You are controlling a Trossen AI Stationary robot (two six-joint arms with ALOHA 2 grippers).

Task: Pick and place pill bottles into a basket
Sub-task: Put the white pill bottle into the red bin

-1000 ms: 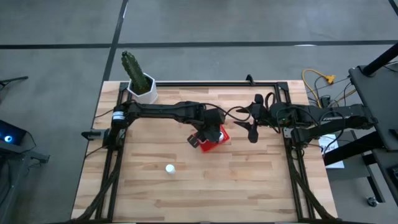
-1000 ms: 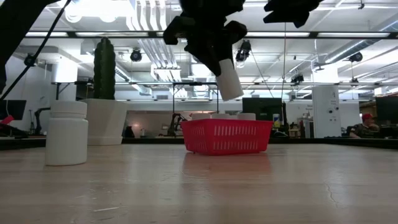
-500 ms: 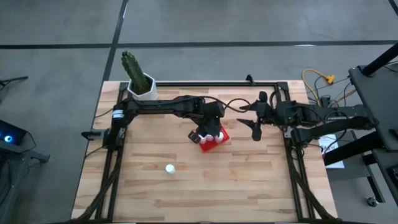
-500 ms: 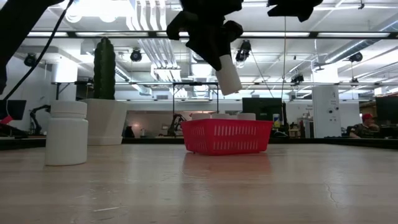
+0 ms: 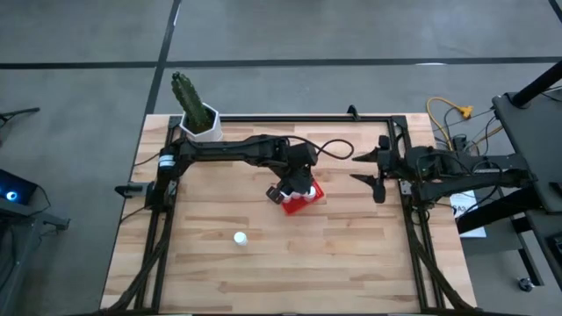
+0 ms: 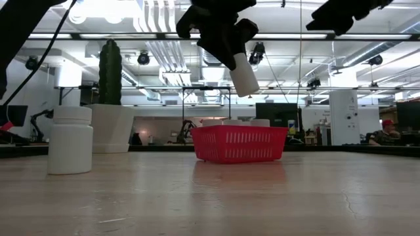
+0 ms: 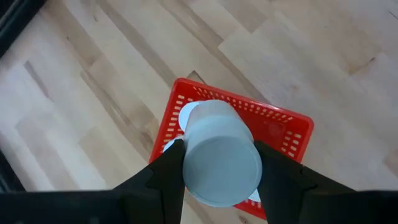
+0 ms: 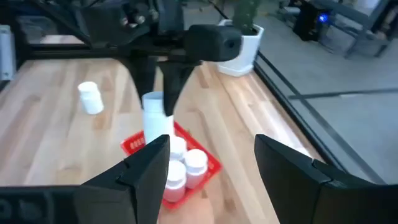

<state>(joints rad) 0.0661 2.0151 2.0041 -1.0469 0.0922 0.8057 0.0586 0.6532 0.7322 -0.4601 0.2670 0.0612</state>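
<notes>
Here the left gripper hangs directly above the red basket, its jaws pinching a white pill bottle by the sides. In the low view the held bottle is tilted and well clear of the basket rim, a height that, by judgement, lets it pass over the bottles already inside before being lowered.

The left wrist view shows the bottle's flat end facing the camera, seated between the two dark fingers, with the basket centred beyond it; this alignment suggests a release into a free slot. White caps of other bottles show inside the basket in the right wrist view.

One bottle remains on the desk: a lone pill bottle standing upright, well apart from the basket and nearer the front edge.

The right gripper waits near the desk's right rail, jaws spread and holding nothing, clear of the left arm's path. A potted cactus stands at the far left corner.
</notes>
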